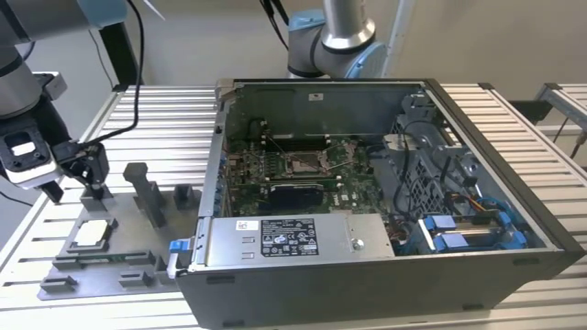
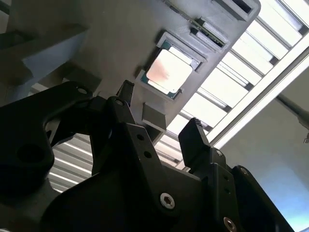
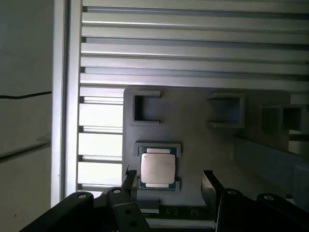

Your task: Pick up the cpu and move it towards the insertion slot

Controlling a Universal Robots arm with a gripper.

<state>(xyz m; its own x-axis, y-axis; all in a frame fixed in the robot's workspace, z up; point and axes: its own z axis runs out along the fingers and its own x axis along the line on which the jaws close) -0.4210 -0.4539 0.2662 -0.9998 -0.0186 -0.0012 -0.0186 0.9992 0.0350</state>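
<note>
Pincer (image 1: 73, 189) spread wide and empty hung above the cpu (image 1: 92, 234), which lay flat in its grey fixture (image 1: 128, 275) on the slatted worktop (image 1: 165, 124) (well apart from the insertion slot (image 1: 303, 163) inside the open computer case (image 1: 367, 275), toward the exterior view's right).

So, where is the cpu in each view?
Exterior view: the cpu lies in the grey fixture, on the exterior view's left of the computer case.
First wrist view: the cpu sits in the fixture's pocket.
Second wrist view: same pocket, its face shining.
Shared landmark: the grey fixture.
</note>
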